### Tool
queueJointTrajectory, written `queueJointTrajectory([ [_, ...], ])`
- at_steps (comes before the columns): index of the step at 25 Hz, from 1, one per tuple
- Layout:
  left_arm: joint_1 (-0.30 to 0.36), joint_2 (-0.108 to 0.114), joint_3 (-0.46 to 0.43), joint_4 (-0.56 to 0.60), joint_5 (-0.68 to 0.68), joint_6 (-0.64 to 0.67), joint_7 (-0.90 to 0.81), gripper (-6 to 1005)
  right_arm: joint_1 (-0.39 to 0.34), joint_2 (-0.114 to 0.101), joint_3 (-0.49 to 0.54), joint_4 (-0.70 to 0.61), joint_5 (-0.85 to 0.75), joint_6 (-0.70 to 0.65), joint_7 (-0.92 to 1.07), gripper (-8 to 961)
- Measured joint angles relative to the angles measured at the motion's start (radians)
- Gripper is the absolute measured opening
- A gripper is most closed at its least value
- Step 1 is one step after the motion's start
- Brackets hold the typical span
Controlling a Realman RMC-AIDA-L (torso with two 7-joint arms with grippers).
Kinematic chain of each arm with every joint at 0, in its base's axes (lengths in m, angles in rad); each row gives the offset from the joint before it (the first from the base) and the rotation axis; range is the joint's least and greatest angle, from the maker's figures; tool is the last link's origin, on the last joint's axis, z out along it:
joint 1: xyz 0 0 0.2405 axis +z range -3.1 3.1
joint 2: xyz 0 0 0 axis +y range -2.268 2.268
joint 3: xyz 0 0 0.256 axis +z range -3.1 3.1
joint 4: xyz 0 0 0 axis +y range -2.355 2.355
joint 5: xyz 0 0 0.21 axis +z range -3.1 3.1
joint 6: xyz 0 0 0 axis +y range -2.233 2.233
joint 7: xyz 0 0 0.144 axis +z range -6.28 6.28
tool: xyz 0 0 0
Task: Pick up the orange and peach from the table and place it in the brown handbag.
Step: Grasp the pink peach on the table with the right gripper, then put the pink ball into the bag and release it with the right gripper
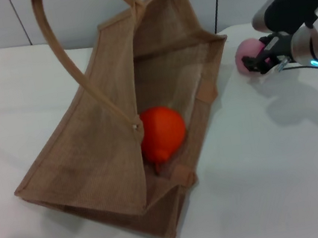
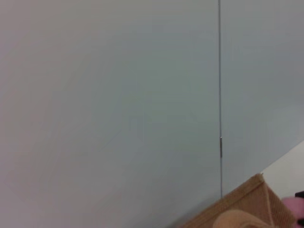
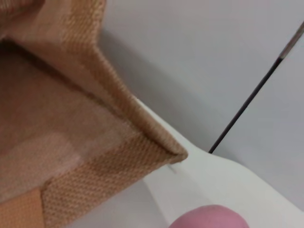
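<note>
The orange [image 1: 162,132] already lies inside the brown handbag [image 1: 93,160], whose mouth gapes toward the right gripper [image 1: 257,61]; that gripper, beside the bag's mouth, is closing on the peach [image 1: 248,54], apparently to carry it in.

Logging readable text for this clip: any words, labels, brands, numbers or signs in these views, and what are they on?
None can be read in any view.
Brown handbag: plain woven fabric, no print or tag showing.
Orange and peach: no stickers.
Right gripper, at the peach: no marking legible; only a small lit indicator on the arm behind it.
Left gripper: not in view.
</note>
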Motion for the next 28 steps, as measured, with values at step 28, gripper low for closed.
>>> queueJointTrajectory([
  [28,-0.009,0.004,-0.040,-0.063,0.052,0.019,0.032,187,-0.374,0.009,0.147,-0.864,-0.257,0.398,0.123,396],
])
